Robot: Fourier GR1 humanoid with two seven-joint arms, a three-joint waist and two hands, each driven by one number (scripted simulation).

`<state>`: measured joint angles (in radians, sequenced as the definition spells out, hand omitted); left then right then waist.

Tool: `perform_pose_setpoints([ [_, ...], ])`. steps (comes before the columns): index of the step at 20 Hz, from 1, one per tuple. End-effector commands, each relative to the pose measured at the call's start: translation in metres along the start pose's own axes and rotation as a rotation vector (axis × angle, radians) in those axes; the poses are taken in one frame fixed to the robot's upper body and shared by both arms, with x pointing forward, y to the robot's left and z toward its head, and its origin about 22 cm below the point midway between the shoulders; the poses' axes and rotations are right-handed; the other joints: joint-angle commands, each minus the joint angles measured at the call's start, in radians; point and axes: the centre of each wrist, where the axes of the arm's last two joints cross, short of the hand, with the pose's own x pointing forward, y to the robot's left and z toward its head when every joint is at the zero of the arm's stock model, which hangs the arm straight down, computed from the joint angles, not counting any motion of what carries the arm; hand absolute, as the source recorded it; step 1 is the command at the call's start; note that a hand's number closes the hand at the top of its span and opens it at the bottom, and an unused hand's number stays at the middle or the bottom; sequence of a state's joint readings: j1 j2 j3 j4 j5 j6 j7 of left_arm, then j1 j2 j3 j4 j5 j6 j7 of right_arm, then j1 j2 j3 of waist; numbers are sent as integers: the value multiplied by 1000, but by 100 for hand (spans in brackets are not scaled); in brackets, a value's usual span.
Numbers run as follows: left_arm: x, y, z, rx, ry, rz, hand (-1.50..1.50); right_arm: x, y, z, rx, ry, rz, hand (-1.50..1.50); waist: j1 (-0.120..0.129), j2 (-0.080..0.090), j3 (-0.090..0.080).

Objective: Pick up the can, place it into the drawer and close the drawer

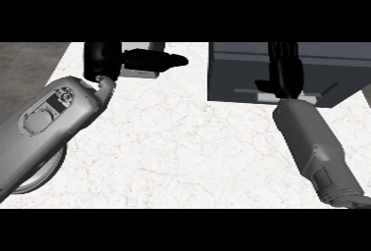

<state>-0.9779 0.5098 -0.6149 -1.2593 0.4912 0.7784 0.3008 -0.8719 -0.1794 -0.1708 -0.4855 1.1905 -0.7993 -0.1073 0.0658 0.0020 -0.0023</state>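
A dark grey drawer unit [239,73] stands at the back right of the white counter. Its pale handle [262,97] shows at the lower edge of the front. My right hand [285,73] lies across this front just above the handle, fingers straight and pointing away, holding nothing. I cannot tell whether it touches the front. No can shows plainly; the drawer's inside is hidden. My left hand [101,61] rests raised at the top left, open, with its thumb [163,61] pointing right across a pale grey object [139,72] that it partly hides.
A curved grey part of my own arm [43,180] peeks out under my left forearm at the lower left. A dark floor strip [29,63] runs beyond the counter's left edge. Bare marble counter [188,147] lies between the two forearms.
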Motion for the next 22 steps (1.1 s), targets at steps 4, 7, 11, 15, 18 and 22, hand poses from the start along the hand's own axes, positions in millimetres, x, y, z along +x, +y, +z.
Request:
perform_pose_setpoints([
  [4,-20,9,19,-15,0,1,-150,17,-18,-45,31,2,-10,-150,36,24,4],
  [7,-20,12,17,-2,-6,-1,-150,32,-16,-49,53,2,-20,-150,29,27,4],
  [11,-31,25,23,-25,1,-19,-150,35,-27,-63,37,7,-13,-150,38,29,3],
  [15,-21,19,22,-21,-24,5,-150,25,-16,-49,37,-13,-80,-150,37,37,7],
  [18,-27,27,26,-14,-10,11,-150,37,-24,-61,12,-6,-224,-150,33,27,7],
  [22,-37,14,36,-26,11,10,-150,62,-26,-66,0,34,-396,-150,26,23,7],
])
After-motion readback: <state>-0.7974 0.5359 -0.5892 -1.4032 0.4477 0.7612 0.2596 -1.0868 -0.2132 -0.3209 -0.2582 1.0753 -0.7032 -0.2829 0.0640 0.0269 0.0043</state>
